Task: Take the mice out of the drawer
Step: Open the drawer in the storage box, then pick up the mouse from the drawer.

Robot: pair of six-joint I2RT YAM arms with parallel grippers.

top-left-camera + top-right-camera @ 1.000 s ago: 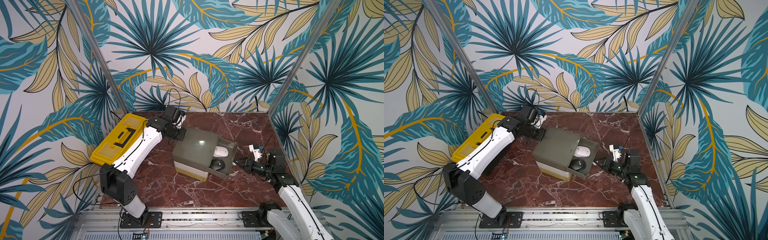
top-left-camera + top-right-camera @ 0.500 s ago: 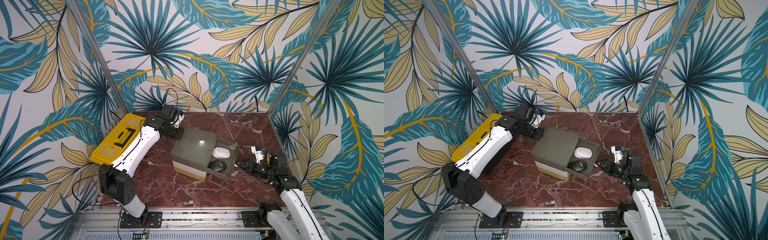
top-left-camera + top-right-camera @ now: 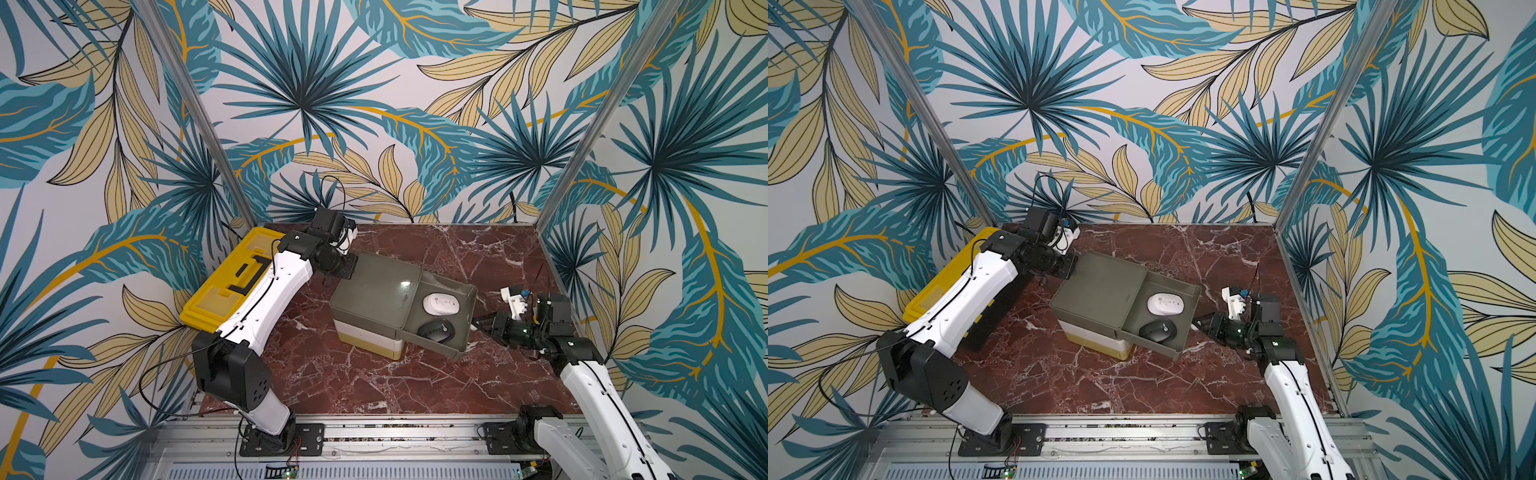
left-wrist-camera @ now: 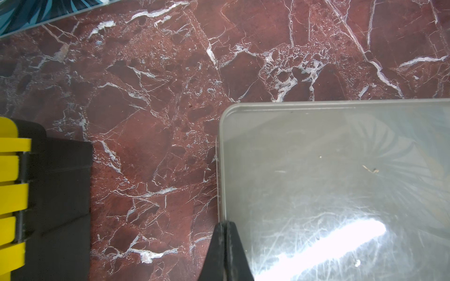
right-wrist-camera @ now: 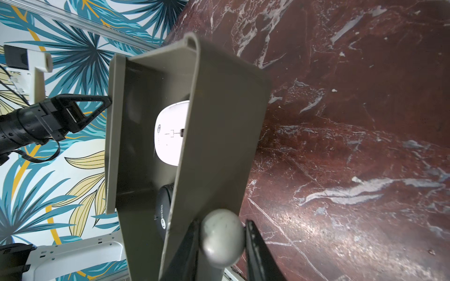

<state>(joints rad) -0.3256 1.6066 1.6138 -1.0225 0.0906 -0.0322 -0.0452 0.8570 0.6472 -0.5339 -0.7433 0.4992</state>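
Grey cabinet point(image 3: 374, 291) sits mid-bench point(image 3: 415, 382). Its top drawer point(image 3: 465, 324) stands open toward the right.

We see two mice in the drawer, both lying flat on its floor. The white mouse point(image 3: 440, 304) is on the far side. The black mouse point(image 3: 435, 331) is on the near side, just beside the white one and apart from it.

Right tool point(image 3: 478, 324): at the drawer front, grasping the round grey knob point(image 5: 222, 237). In the right wrist view the knob sits between the two black fingers point(image 5: 254, 245).

Left tool point(image 4: 225, 250): clenched, jaws pressed together with nothing between them. In the left wrist view its tip lies on the left edge of the cabinet top, near the far-left corner. The right wrist view shows the same tip against that edge from the drawer side.

Yellow toolbox point(image 3: 224, 291) with a black handle lies along the left wall, partly under the left arm and well apart from the cabinet.

We see no mouse out on the bench.
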